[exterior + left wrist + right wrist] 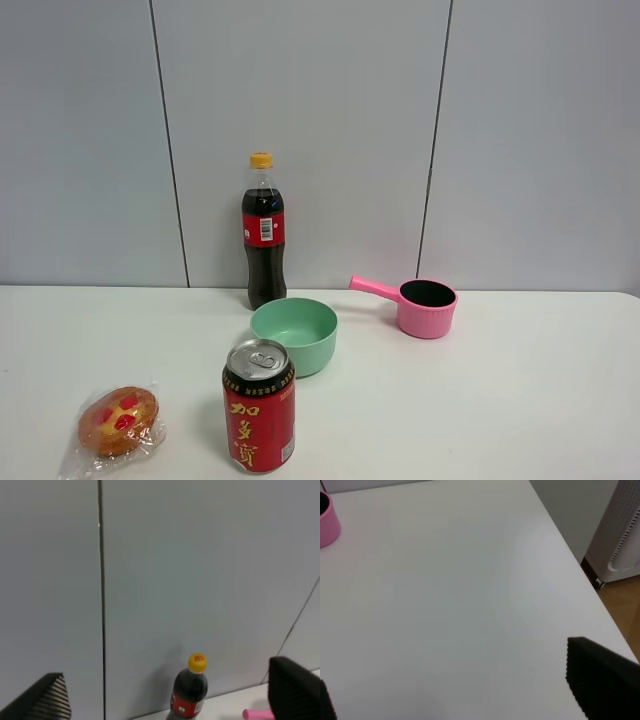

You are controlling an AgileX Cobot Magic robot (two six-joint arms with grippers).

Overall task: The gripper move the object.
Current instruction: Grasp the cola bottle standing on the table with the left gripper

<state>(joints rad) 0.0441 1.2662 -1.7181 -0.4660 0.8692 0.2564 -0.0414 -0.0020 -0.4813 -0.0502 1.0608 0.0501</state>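
The cola bottle point(264, 232), tall and clear with dark cola, a red label and a yellow-orange cap, stands upright at the back of the white table point(500, 400) against the grey wall. Neither gripper shows in the exterior high view. In the left wrist view the bottle point(190, 695) is far ahead, between the wide-apart black fingers point(295, 690) of my left gripper point(170, 692), which is open and empty. My right gripper point(460, 690) is open and empty over bare table near the table's right edge, far from the bottle.
A green bowl point(294, 334) sits just in front of the bottle. A red can point(259, 405) stands nearer the front. A pink ladle pot point(424, 305) is right of the bowl. A wrapped bun point(118, 422) lies front left. A white appliance point(625, 535) stands beyond the table's right edge.
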